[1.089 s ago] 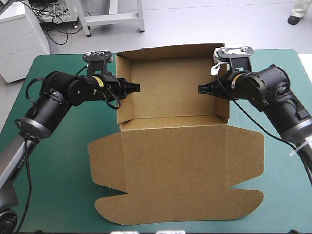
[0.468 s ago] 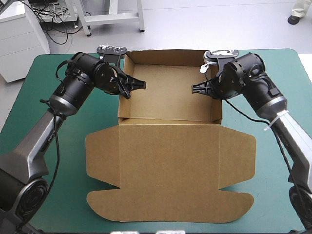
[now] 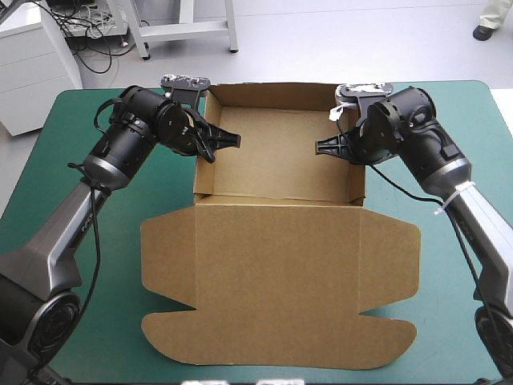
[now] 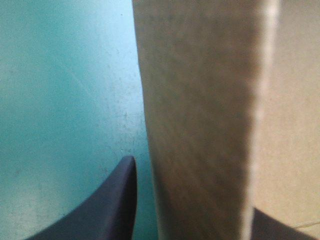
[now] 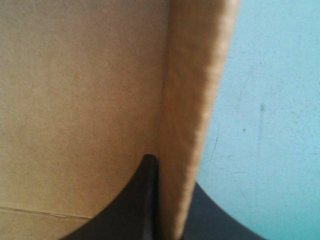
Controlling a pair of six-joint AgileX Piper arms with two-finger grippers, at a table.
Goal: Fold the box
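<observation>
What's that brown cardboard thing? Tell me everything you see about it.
The box is brown board: an open tray with raised walls at the far side, its lid lying flat toward the near edge with side flaps and a rounded front flap. The left pincer straddles its left wall; the right pincer grips the right.

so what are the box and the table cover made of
The box: brown cardboard by the look of it, matte; its raised wall shows a rough, fibrous cut edge and the sheet bends along straight creases. The table cover: teal-green, smooth with faint scratches, perhaps a vinyl or rubber mat; the look leaves that open.
</observation>
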